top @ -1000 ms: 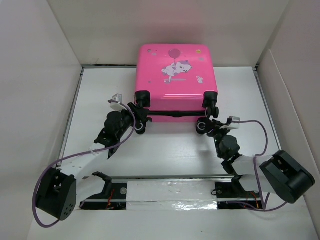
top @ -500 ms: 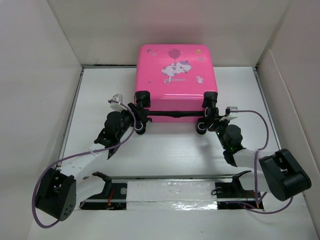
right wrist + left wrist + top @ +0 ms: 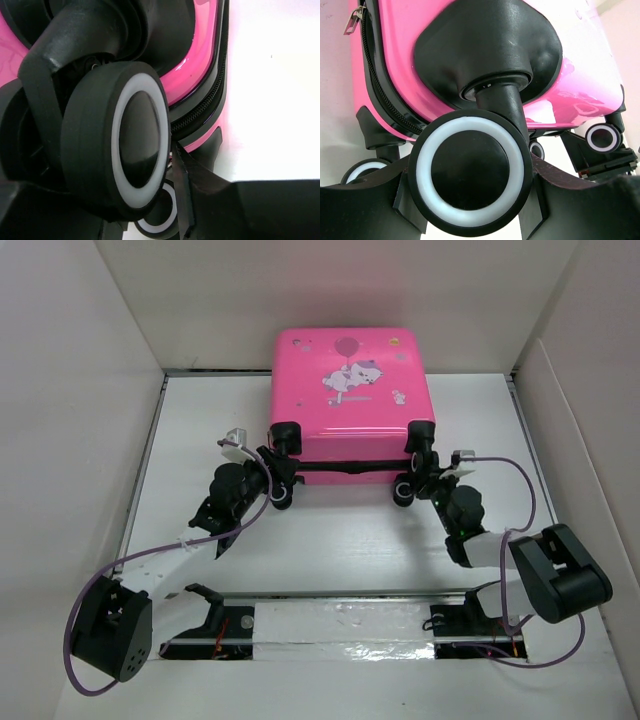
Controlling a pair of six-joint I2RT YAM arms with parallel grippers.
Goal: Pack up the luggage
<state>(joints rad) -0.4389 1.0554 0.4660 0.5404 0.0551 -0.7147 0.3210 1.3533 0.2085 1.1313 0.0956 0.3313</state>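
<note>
Since the luggage lies shut, its inside is hidden.

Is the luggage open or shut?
Shut: the luggage lies flat, both pink shells together, no lining showing. Fully zipped? Cannot tell.

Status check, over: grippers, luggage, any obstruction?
Copy: left gripper clamped on a left-side wheel of the luggage; right gripper at a right-side wheel, grip unclear. Luggage shut, lying flat. No obstruction seen.
</note>
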